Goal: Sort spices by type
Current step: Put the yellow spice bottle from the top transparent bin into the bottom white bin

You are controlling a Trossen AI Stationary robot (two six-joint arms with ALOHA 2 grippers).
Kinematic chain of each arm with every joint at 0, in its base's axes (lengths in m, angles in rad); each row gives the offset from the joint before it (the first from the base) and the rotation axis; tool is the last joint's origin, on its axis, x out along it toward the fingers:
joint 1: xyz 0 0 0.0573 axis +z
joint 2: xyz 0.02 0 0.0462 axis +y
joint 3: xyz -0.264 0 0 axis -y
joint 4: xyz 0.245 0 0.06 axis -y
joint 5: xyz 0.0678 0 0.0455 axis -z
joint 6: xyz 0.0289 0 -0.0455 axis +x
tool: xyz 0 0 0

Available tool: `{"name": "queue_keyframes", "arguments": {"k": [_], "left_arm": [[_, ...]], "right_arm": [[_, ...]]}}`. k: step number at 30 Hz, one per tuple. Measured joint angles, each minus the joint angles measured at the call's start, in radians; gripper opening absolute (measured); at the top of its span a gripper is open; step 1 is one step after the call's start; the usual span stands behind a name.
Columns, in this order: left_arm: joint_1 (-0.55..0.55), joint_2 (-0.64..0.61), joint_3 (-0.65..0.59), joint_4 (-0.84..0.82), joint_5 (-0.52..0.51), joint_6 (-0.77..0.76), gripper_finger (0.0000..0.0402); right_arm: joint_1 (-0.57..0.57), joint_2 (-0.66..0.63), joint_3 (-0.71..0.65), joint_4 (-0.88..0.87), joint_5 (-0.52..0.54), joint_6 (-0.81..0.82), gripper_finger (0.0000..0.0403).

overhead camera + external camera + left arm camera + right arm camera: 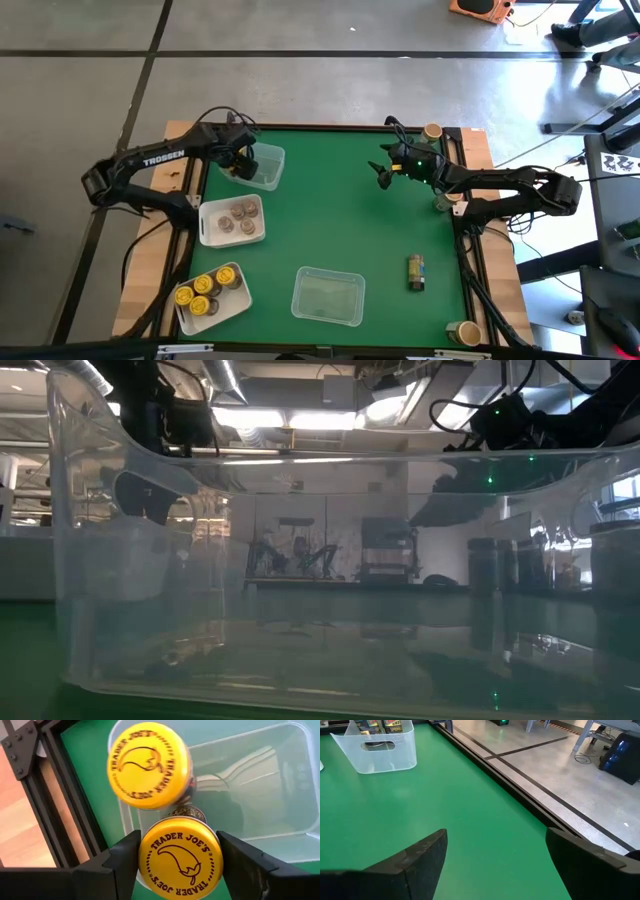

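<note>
Up at the far left of the green table, the left gripper hangs over a clear plastic tray, its two dark fingers on either side of a yellow-lidded spice jar; whether they actually press on it cannot be told. A second yellow-lidded jar stands just beside it in the same tray. Nearer the front left, a white tray holds brownish-lidded jars, and another tray holds yellow-lidded jars. An empty-looking clear tray sits at the front middle, and one jar lies on its side towards the right. The right gripper waits with fingers spread apart above bare table at the far right.
</note>
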Motion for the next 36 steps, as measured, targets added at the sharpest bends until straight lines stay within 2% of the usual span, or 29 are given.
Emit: {"name": "queue_keyframes", "arguments": {"k": [7,14,26,36], "left_arm": [[-0.078,0.0,0.062,-0.031,-0.004,-0.019,0.0232],[-0.185,0.0,0.193,-0.056,-0.007,-0.024,0.0229],[-0.459,-0.001,0.426,-0.005,-0.007,0.022,0.0234],[-0.734,0.04,0.435,0.226,-0.006,0.267,0.0234]], "right_arm": [[0.001,0.0,0.0,0.009,0.0,0.0,0.0337],[0.001,0.0,0.0,0.01,0.0,0.002,0.0337],[0.001,0.0,0.0,0.013,-0.016,0.004,0.0337],[0.001,0.0,0.0,0.017,-0.016,0.007,0.0337]]}}
